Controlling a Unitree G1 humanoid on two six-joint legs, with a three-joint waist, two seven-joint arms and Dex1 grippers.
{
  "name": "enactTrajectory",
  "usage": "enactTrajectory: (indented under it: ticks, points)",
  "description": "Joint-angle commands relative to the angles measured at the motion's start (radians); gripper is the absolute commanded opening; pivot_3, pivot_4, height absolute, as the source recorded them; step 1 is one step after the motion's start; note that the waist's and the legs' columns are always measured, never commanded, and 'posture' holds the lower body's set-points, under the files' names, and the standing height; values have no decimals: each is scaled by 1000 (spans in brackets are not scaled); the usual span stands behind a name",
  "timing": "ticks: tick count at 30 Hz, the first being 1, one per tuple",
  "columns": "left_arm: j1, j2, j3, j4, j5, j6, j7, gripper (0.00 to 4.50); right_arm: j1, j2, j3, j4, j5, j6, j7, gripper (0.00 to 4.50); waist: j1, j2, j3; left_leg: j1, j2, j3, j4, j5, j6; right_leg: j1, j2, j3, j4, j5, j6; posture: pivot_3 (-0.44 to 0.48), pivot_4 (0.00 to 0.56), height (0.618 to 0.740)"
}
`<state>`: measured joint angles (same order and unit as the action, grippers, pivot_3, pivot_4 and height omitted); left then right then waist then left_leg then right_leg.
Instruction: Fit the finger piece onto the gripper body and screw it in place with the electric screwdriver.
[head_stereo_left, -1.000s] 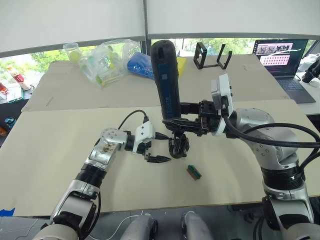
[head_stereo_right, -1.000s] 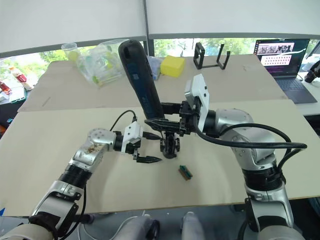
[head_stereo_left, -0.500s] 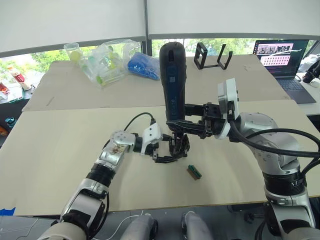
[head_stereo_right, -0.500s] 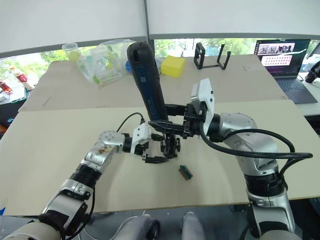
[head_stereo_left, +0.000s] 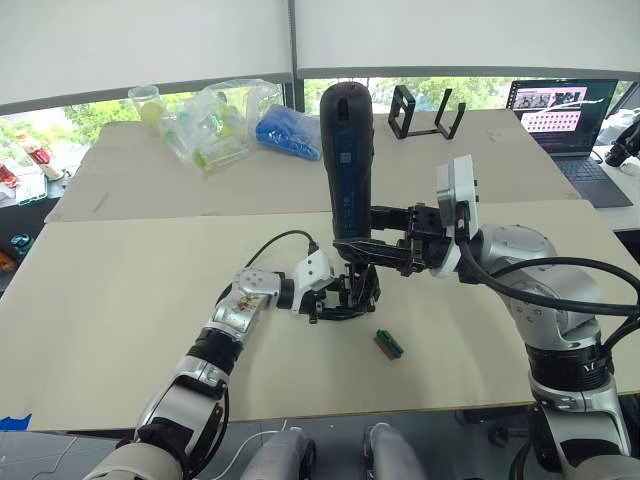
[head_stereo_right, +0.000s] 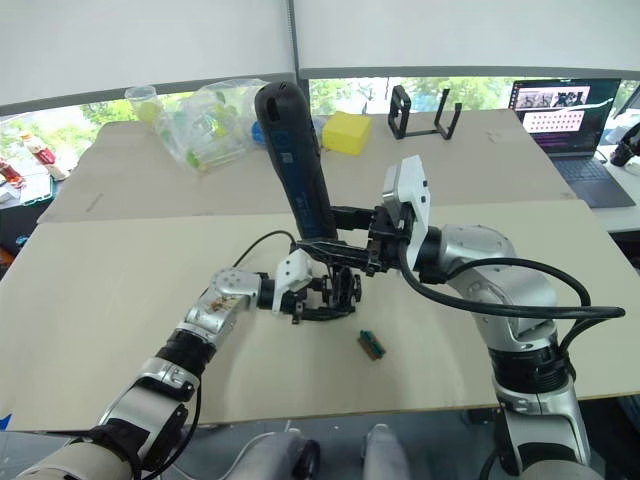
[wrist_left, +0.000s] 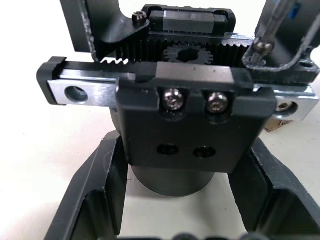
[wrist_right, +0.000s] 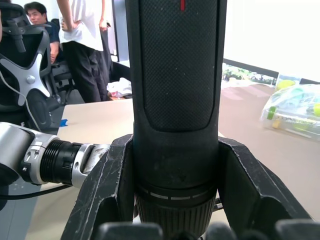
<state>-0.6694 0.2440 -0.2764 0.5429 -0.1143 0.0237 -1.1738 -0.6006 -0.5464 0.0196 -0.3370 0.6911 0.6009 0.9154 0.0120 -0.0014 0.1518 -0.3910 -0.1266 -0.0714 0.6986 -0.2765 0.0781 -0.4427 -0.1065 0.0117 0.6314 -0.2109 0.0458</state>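
Beige table (head_stereo_left: 120, 290) by a window; laptop (head_stereo_left: 560, 110) on the far right, bag of clutter (head_stereo_left: 215, 120) and a black frame stand (head_stereo_left: 420, 110) at the back.

Right gripper (head_stereo_left: 375, 250) is clamped round the electric screwdriver (head_stereo_left: 345, 160), held roughly upright, bit end down over the gripper body (head_stereo_left: 355, 290) mid-table. Left gripper (head_stereo_left: 335, 305) has its fingers spread either side of the body's base (left wrist view: open, flanking it; contact not confirmable).

Progress, my read: finger piece (wrist_left: 192, 122) looks already seated on the rack of the gripper body, two screw heads (wrist_left: 192, 100) present in it. Bit tip (wrist_left: 262, 47) sits on another screw head, in the black bracket off to one side of those two screws, so driving isn't evidently finished. Left to do: drive or tighten.

Hard to tell:
- whether the two screws are fully home
- whether the bit is fully seated in its screw; shaft is cut off in the wrist view
- from the head views the body is mostly masked by both grippers
- small green block (head_stereo_left: 388, 343) lies near, apart from everything; role unclear
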Motion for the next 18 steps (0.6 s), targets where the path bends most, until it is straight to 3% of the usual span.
enactTrajectory:
  ticks: [1, 18]
  points:
    - [-29, -1, 6, 9, 6, -15, -1, 2288, 14, 7, -48, -31, 34, -40, 18, 1910, 1, 0, 0, 0, 0, 0, 0, 0, 0, 0, 0, 0, 0, 0, 0, 0, 150, 740]
    - [-45, 9, 13, 43, 18, -45, -14, 2288, 64, -14, 23, 86, -16, -10, 104, 1910, 0, -1, -2, 3, 0, 0, 0, 0, 0, 3, 0, 0, 0, 0, 0, 0, 150, 740]
